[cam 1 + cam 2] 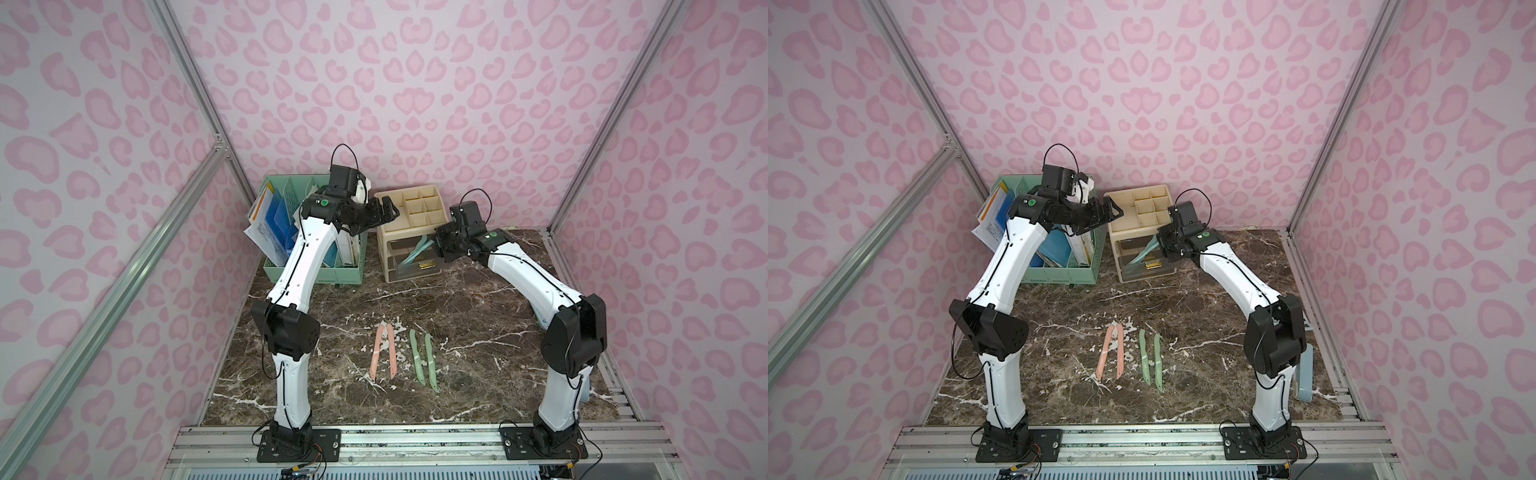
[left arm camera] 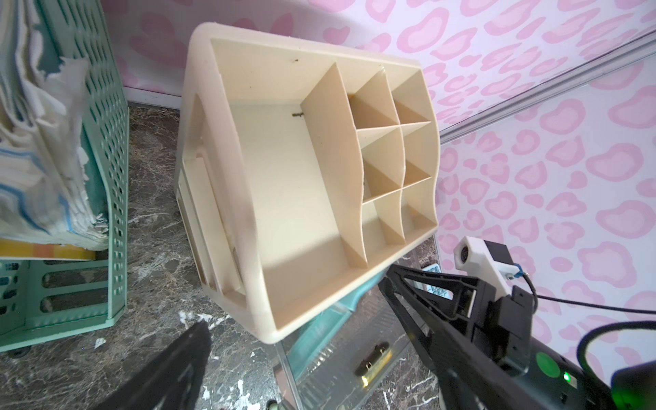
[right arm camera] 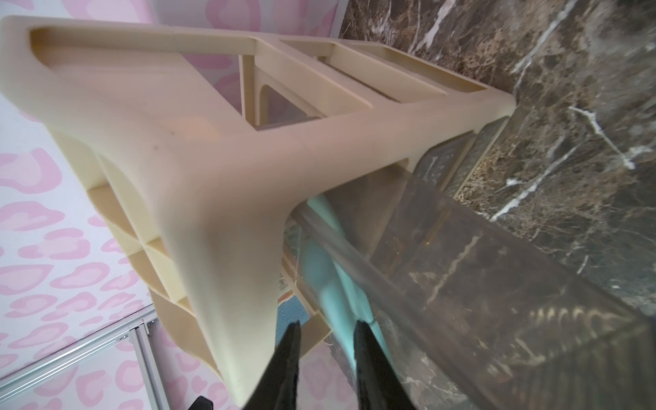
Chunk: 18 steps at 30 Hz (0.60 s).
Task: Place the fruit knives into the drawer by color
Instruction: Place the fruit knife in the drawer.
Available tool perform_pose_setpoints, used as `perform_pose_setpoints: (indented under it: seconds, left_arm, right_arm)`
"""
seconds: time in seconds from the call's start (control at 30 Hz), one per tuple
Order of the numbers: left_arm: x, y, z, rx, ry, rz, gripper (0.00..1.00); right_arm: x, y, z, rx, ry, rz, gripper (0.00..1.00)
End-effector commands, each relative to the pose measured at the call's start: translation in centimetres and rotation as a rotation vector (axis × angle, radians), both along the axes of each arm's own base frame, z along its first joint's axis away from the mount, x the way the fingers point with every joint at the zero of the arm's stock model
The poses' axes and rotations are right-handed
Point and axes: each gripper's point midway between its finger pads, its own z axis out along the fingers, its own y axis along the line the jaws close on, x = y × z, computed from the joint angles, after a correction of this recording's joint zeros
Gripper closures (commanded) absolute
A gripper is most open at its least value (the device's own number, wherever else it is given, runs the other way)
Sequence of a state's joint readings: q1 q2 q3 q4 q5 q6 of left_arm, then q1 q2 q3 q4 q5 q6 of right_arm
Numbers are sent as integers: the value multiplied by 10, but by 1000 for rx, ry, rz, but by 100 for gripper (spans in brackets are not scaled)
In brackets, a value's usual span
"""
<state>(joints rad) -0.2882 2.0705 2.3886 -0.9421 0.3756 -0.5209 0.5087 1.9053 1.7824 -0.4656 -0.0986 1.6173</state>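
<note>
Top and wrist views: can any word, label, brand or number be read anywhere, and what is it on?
No text reads clearly.
Printed lines on the papers in the green rack: too small to read.
The teal print past the cream organizer, in the left wrist view: too blurred to read.

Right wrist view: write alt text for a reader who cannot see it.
Two teal knives lie in the clear drawer pulled out of a beige organizer. The right gripper, jaws slightly parted, sits close by their ends; dark marble tabletop beyond.
</note>
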Motion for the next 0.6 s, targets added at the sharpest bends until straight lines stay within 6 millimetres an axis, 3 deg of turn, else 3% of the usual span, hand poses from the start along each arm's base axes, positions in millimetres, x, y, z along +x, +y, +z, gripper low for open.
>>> perform_pose_setpoints:
  seconds: [0.0, 0.3, 0.57]
  left_arm:
    - [2, -2, 6, -11, -21, -10, 2]
    - [7, 6, 2, -6, -14, 10, 2]
    - [12, 16, -7, 13, 4, 33, 5]
  right_arm:
    - [6, 7, 11, 24, -40, 19, 66]
    - [4, 13, 34, 40, -97, 55, 65]
    - [-26, 11, 51, 71, -143, 110, 67]
